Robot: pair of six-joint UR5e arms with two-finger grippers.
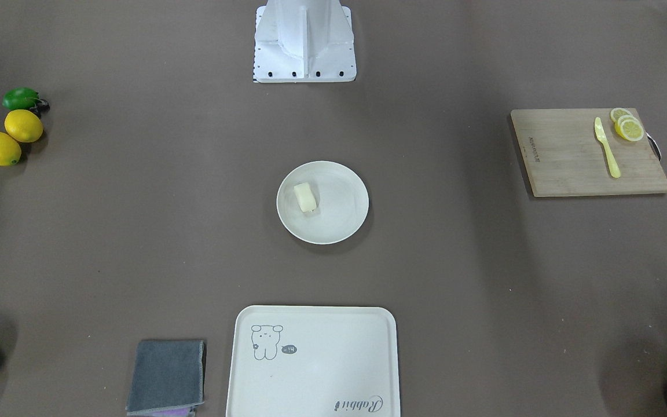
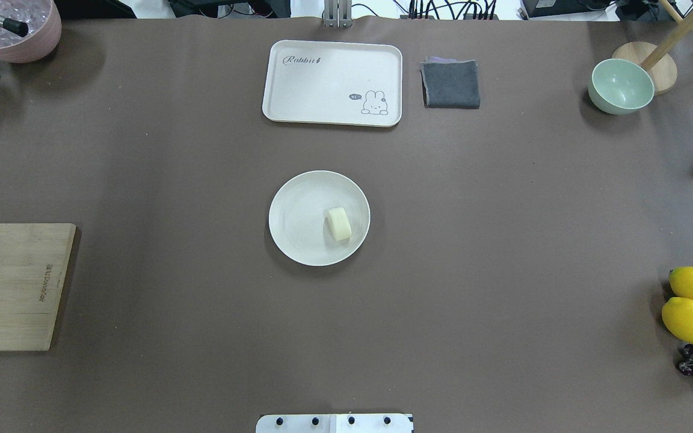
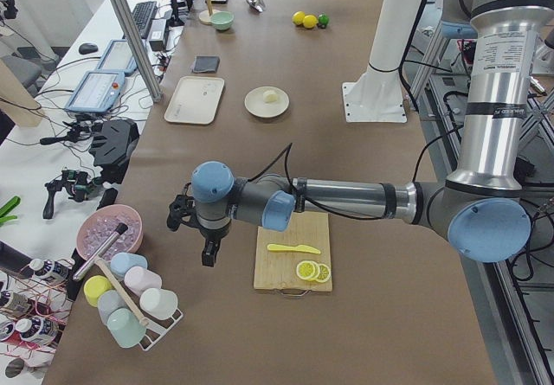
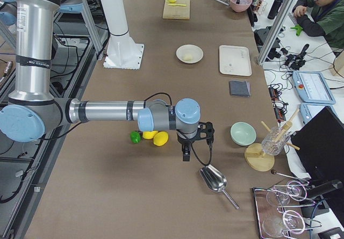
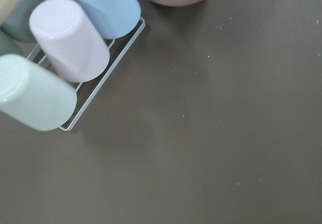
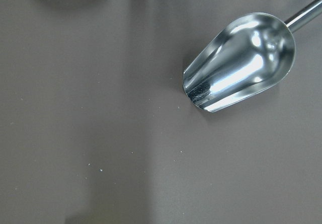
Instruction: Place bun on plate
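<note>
Left claw (image 3: 208, 253) and right claw (image 4: 185, 154): empty, whether open or closed, cannot tell; pale, blocky, seemingly soft bun (image 1: 305, 197) on plate (image 1: 340, 215).

Tray (image 1: 333, 370), grey cloth (image 1: 167, 375), lemons (image 1: 23, 125), perhaps a lime (image 1: 19, 98)

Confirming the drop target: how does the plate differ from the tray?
The plate is round; the tray is rectangular with rounded corners. The plate is plain; the tray bears a cartoon drawing and lettering. The plate holds the bun; the tray does not. Both are off-white with raised rims.
</note>
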